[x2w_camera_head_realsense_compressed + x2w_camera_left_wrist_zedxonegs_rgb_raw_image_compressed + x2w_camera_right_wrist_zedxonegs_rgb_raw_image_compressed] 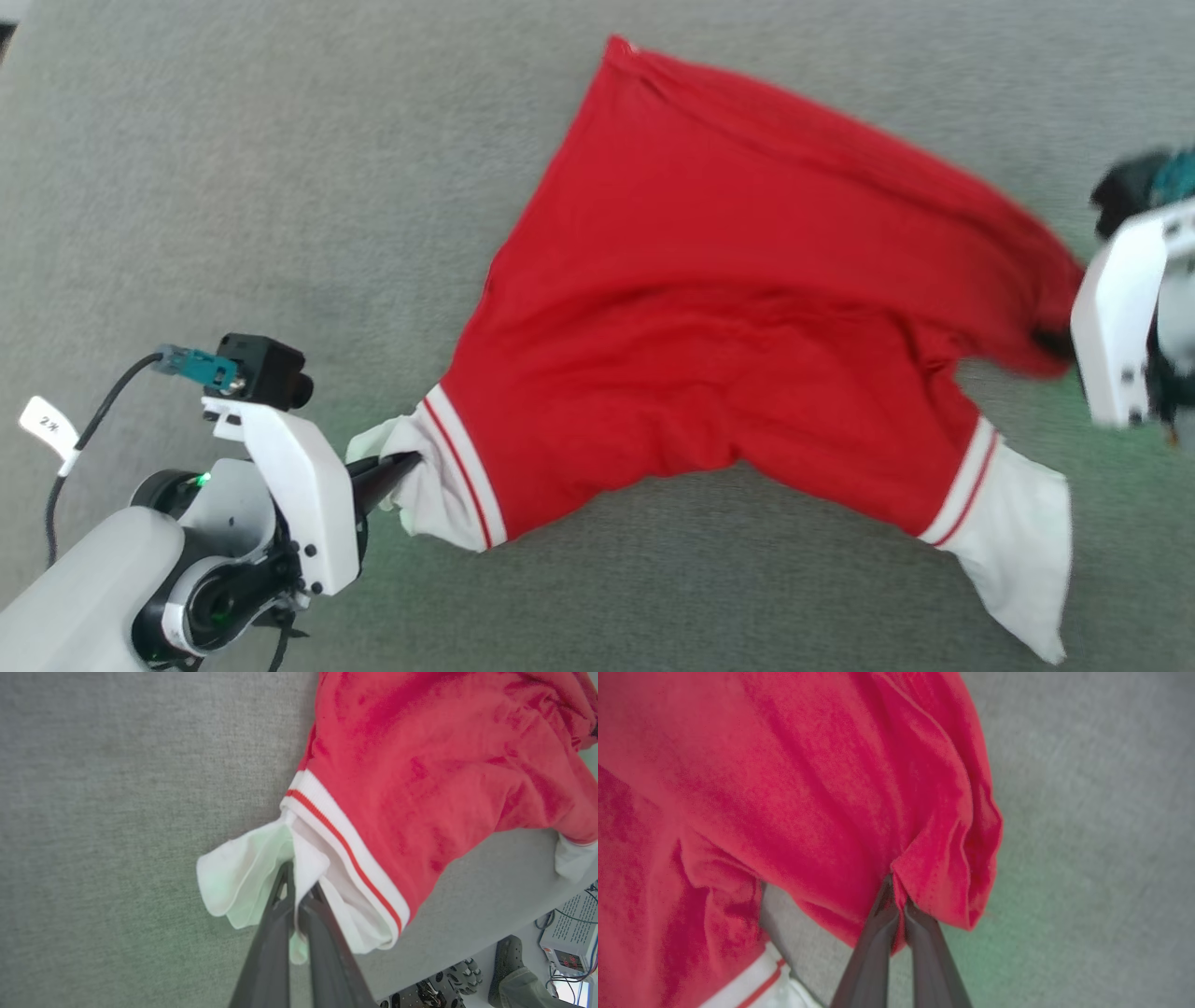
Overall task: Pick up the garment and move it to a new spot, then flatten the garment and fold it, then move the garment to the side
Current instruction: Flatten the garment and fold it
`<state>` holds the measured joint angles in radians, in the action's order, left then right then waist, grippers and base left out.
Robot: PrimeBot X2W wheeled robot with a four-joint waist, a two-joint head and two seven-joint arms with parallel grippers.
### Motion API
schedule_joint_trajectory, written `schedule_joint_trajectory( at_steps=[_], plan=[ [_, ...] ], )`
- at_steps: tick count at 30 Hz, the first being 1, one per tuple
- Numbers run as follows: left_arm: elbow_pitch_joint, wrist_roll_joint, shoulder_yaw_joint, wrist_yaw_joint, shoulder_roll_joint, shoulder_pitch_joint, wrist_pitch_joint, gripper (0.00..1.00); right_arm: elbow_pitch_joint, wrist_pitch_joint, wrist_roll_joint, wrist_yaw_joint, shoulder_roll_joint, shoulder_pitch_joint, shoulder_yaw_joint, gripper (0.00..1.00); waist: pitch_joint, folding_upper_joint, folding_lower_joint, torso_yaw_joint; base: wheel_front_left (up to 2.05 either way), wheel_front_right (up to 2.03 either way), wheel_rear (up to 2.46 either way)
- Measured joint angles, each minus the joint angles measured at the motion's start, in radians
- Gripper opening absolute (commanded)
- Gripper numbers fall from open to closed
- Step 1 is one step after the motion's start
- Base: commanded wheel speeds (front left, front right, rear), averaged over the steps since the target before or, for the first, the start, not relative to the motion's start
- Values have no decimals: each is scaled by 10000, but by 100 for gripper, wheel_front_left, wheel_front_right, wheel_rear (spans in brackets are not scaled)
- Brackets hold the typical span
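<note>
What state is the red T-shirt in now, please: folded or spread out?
Spread out, not folded: the garment stretches rumpled across the grey surface, left gripper shut on a white sleeve, right gripper on red fabric.

Item: red garment (709, 308), striped bands at the sleeve seams, spread on grey fabric surface (233, 187). Left gripper (406, 459), lower left, pinches near white sleeve (434, 495). Right gripper (1055, 343), blurred at the right edge, meets red fabric. Far white sleeve (1018, 551) lies lower right.
</note>
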<state>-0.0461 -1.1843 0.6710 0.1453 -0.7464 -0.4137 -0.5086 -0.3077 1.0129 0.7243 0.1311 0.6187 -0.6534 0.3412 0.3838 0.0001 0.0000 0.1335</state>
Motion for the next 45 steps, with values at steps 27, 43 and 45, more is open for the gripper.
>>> schedule_joint_trajectory(
  at_steps=[27, 43, 45],
  plan=[
    [-673, -176, -251, 370, -393, 384, -12, 0, 3323, -173, -1062, 25, -1384, 5016, -3400, 100, -665, 0, 0, -896, 0, 0, 0],
    [-617, 2, -128, 282, -144, 281, 217, 0, 7465, 121, -2002, -2, -2150, 4690, -4525, 100, -820, 0, -1, -713, 0, 0, 0],
    [-527, 107, -59, 140, -2, 102, 265, 0, 7327, -305, -2240, -2, -2150, 4143, -4274, 100, -815, 0, 0, -574, 0, 0, 0]
  ],
)
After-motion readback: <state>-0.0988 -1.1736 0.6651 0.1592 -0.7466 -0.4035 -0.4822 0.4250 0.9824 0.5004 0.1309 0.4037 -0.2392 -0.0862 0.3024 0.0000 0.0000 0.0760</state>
